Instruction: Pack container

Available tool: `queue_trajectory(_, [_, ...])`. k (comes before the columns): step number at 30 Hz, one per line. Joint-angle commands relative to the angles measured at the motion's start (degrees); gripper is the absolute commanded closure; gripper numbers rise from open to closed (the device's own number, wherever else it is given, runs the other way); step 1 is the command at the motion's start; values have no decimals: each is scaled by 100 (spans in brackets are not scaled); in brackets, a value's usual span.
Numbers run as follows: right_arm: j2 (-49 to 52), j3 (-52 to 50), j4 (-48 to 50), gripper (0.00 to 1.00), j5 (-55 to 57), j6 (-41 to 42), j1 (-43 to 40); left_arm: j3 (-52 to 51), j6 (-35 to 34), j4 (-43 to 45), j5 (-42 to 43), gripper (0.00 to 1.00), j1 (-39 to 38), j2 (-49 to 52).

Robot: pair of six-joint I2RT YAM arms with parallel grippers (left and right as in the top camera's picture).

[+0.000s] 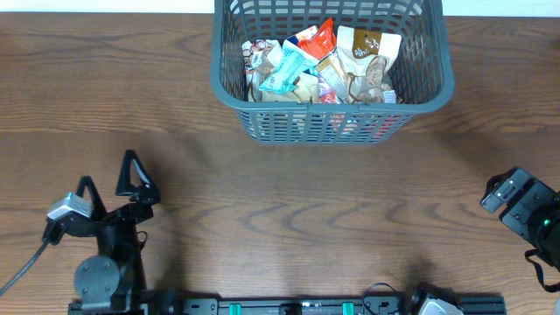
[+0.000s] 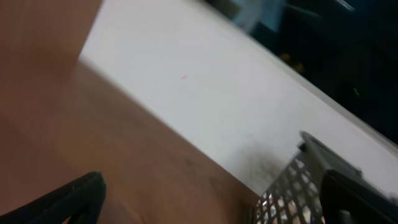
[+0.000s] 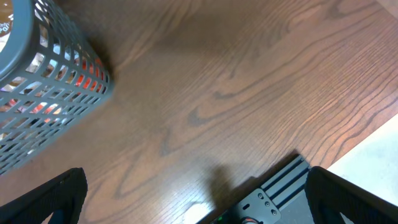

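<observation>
left end effector (image 1: 108,180) jaws wide apart, right end effector (image 3: 196,186) likewise

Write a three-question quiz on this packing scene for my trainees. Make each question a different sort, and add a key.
1. True or false: the container lies tipped on its side.
2. Where are the snack packets? A: beside the container. B: inside the container. C: held in the jaws.
3. Short answer: how do both arms' jaws stand?

Key:
1. False. It stands upright with its mouth up.
2. B.
3. Open, holding nothing, and away from the container.
</observation>
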Motion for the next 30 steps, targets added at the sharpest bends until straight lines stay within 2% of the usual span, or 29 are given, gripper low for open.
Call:
queue_trajectory(1, [-7,2,-4,1,66,55,48,-304,-1397,37,-369,2,138,-186])
queue_trajectory(11, [-7,2,-4,1,66,55,48,-1029,-1049,35,-369,1,140,-522])
queue_trajectory(15, [-7,2,-4,1,66,55,48,-1213,-452,37,-313,1,140,-627])
queue_trajectory(19, [-7,2,-4,1,66,55,48,-1279,605,35,107,2,140,-754])
queue_trajectory(21, [-7,2,-4,1,68,55,48,-1300,901,-94,219,1,133,-754])
queue_trajectory(25, [-7,2,-4,1,66,55,48,-1392,988,-660,219,1,133,-754])
queue_trajectory(30, [-7,2,-4,1,66,55,48,-1429,1427,-673,455,1,125,-754])
